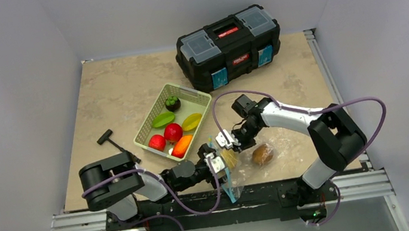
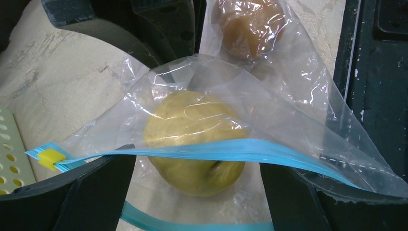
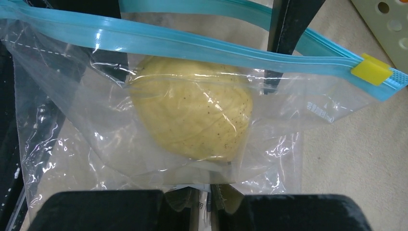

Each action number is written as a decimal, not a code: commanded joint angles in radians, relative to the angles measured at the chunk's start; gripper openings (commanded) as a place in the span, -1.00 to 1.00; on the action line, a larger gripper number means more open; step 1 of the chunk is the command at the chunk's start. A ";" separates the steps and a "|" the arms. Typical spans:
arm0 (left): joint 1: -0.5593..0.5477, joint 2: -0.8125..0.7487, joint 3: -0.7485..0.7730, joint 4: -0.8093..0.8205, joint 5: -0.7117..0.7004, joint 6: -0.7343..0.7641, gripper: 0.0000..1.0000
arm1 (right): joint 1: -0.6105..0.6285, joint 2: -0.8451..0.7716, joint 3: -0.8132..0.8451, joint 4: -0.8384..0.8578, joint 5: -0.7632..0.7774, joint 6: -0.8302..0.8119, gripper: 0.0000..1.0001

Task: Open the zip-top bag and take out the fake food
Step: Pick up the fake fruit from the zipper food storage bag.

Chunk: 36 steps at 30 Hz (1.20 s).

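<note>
Bag (image 2: 288,110) mouth gapes; yellow fruit (image 2: 195,139) sits between my left pincer's (image 1: 215,163) spread jaws. Right pincer (image 1: 226,139) pinches the bag. I'd say extraction's next: close on fruit.

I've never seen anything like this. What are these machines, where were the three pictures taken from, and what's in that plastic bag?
They are two robot arms bolted at the near edge of a table. The wide picture comes from a camera above and behind them; the other two come from cameras on each arm's wrist, looking past its own fingers.

The left end effector and right end effector meet at a clear zip-top bag with a blue zip strip and a yellow slider. Its mouth is parted. The left jaws stand wide apart inside the bag's mouth; the right one pinches the plastic.

Inside lie a yellow fake fruit and a brown one. Other fake food already sits in the green basket. A black toolbox and a small black tool also lie on the table.
</note>
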 commanded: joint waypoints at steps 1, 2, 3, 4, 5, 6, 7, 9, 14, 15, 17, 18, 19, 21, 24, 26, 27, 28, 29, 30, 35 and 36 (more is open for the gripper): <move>-0.009 0.022 0.034 0.103 0.032 0.002 1.00 | 0.011 0.006 0.038 -0.017 -0.062 0.023 -0.83; -0.008 0.021 0.046 0.077 0.028 0.001 1.00 | 0.013 0.006 0.039 -0.019 -0.067 0.023 -0.83; -0.009 0.020 0.058 0.049 0.022 0.000 1.00 | 0.014 0.005 0.040 -0.022 -0.073 0.023 -0.85; -0.009 0.020 0.069 0.024 0.015 -0.003 1.00 | 0.014 0.005 0.041 -0.025 -0.079 0.021 -0.85; -0.009 0.022 0.077 0.004 0.006 -0.004 1.00 | 0.015 0.005 0.041 -0.027 -0.088 0.022 -0.86; -0.009 0.024 0.085 -0.013 -0.007 -0.005 1.00 | 0.016 0.005 0.043 -0.032 -0.093 0.021 -0.86; -0.009 0.027 0.090 -0.031 -0.019 -0.005 0.99 | 0.017 0.005 0.044 -0.035 -0.100 0.020 -0.86; -0.009 0.035 0.103 -0.059 -0.050 -0.009 0.96 | 0.018 0.005 0.045 -0.038 -0.107 0.018 -0.87; -0.008 0.059 0.115 -0.083 -0.096 -0.017 0.84 | 0.018 0.006 0.044 -0.036 -0.100 0.019 -0.88; -0.009 0.061 0.119 -0.098 -0.103 -0.020 0.82 | 0.018 0.006 0.042 -0.034 -0.097 0.020 -0.88; -0.009 0.062 0.122 -0.123 -0.119 -0.024 0.79 | 0.018 0.002 0.038 -0.029 -0.090 0.023 -0.88; -0.009 0.059 0.120 -0.129 -0.124 -0.026 0.77 | 0.018 0.000 0.037 -0.027 -0.084 0.024 -0.88; -0.008 0.057 0.119 -0.133 -0.125 -0.028 0.72 | 0.018 -0.001 0.034 -0.024 -0.081 0.026 -0.88; -0.009 0.044 0.114 -0.138 -0.125 -0.030 0.53 | 0.018 -0.002 0.032 -0.021 -0.073 0.028 -0.89; -0.009 0.009 0.114 -0.171 -0.113 -0.030 -0.22 | 0.016 -0.007 0.030 -0.015 -0.063 0.032 -0.89; -0.009 -0.028 0.108 -0.196 -0.095 -0.036 -0.49 | 0.014 -0.013 0.025 -0.005 -0.054 0.038 -0.89; -0.009 -0.051 0.106 -0.214 -0.088 -0.041 -0.56 | 0.013 -0.019 0.021 0.001 -0.049 0.043 -0.89; -0.009 -0.077 0.102 -0.233 -0.083 -0.048 -0.64 | 0.008 -0.022 0.017 0.005 -0.045 0.042 -0.89; -0.009 -0.104 0.095 -0.252 -0.076 -0.056 -0.72 | 0.004 -0.026 0.012 0.009 -0.039 0.044 -0.89; -0.009 -0.134 0.087 -0.269 -0.066 -0.066 -0.77 | -0.001 -0.030 0.008 0.012 -0.035 0.045 -0.89; -0.009 -0.285 0.046 -0.352 -0.027 -0.141 -1.00 | -0.022 -0.044 -0.002 0.019 -0.025 0.043 -0.89; -0.009 -0.310 0.042 -0.376 -0.015 -0.163 -1.00 | -0.023 -0.045 -0.003 0.020 -0.022 0.043 -0.89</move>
